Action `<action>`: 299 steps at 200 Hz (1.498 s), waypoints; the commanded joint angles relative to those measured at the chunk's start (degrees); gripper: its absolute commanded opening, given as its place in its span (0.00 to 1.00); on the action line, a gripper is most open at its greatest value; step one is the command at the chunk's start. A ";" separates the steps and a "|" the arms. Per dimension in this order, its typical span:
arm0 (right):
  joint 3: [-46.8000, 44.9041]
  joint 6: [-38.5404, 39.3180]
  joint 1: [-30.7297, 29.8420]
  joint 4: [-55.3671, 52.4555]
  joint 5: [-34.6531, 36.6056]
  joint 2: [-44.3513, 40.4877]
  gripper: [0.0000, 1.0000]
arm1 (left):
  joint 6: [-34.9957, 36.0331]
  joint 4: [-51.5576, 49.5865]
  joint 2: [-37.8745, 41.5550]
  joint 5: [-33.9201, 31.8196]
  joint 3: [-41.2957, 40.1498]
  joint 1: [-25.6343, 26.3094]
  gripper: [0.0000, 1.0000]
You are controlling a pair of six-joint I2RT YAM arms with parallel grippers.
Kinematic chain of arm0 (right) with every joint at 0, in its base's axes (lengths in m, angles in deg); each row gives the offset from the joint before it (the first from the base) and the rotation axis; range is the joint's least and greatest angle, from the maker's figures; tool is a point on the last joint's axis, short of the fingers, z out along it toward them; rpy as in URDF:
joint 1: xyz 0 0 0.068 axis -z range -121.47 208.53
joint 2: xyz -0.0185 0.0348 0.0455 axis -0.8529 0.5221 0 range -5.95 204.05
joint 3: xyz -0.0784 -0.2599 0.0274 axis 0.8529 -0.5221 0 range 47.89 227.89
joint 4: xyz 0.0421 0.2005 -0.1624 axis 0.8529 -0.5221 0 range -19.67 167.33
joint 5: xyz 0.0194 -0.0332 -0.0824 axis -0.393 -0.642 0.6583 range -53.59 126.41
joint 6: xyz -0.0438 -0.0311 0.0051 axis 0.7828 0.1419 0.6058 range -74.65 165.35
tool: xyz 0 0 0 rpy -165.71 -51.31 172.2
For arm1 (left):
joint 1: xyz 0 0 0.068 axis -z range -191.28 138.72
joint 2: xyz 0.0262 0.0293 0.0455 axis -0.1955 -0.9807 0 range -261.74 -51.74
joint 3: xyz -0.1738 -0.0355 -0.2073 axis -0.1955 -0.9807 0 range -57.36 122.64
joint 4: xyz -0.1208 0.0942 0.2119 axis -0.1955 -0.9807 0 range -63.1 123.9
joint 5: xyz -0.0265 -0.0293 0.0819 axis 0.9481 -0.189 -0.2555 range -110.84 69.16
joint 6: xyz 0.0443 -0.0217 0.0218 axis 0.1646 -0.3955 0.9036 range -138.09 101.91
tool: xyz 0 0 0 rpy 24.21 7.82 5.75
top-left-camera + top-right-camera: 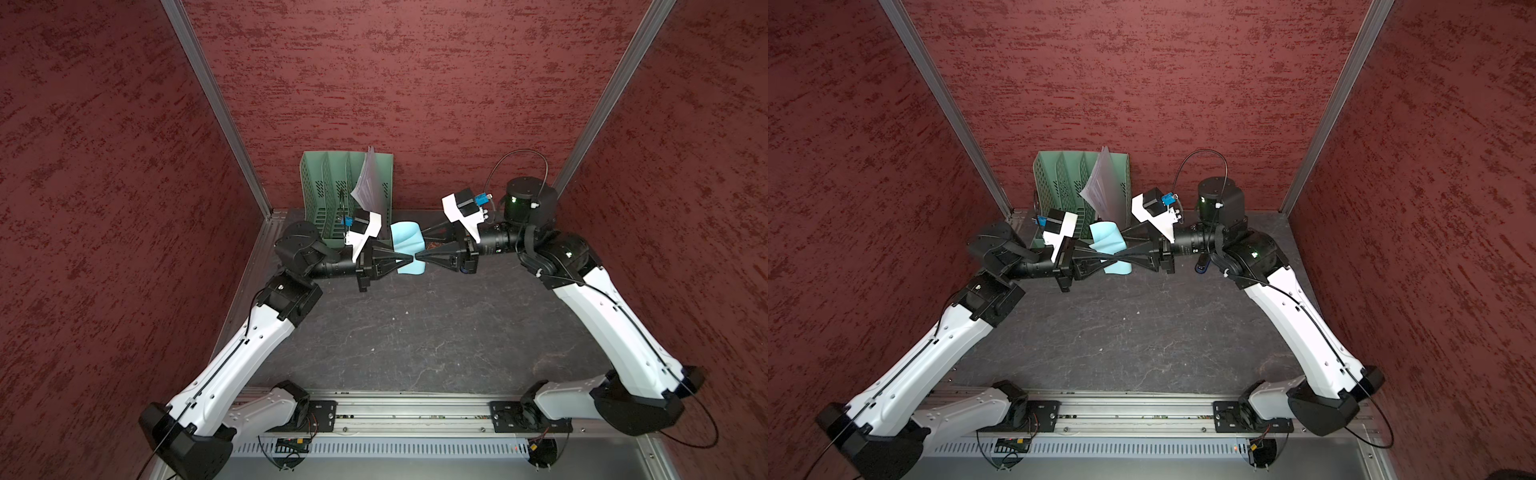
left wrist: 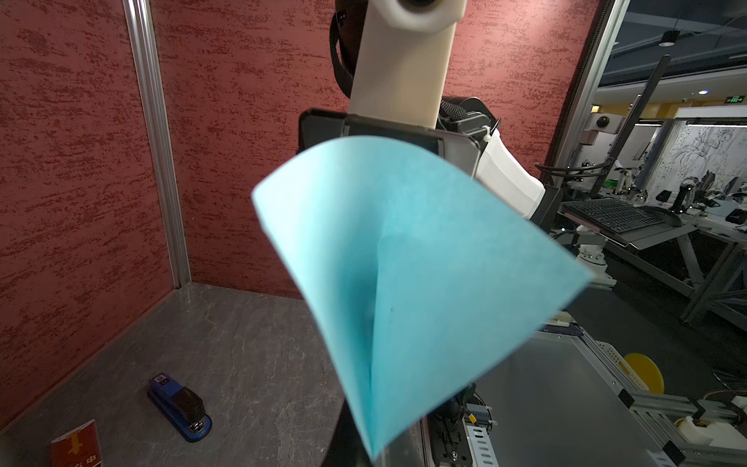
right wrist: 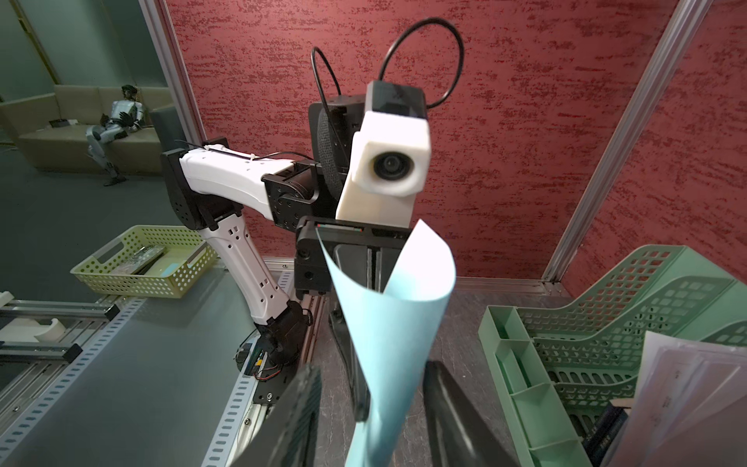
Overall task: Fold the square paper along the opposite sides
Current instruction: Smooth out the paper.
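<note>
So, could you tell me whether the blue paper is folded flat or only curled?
Only curled: the blue paper bows from the left gripper into an open cone, its two halves standing apart.

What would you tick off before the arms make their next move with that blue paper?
1. Left gripper shut on the square paper: ok.
2. Paper held up off the table: ok.
3. Paper sits between the right gripper fingers: ok, seen in the right wrist view.
4. Right gripper clamped on the paper: not ok, its jaws stand visibly apart.
5. Sheet flat with opposite sides matched: not ok, it curls like a cone.
</note>
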 commanded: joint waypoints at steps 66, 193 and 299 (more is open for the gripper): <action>1.49 -1.30 0.45 2.47 1.29 0.58 0.22 | 0.74 -1.64 -0.09 1.02 0.95 -0.18 0.00; -0.16 -1.47 0.46 4.33 3.43 -0.47 0.00 | 0.91 -2.34 -0.29 0.99 1.31 -0.17 0.00; 1.51 -0.15 0.42 2.57 5.01 -0.58 0.20 | 1.88 -3.67 -0.87 1.02 1.84 -0.22 0.00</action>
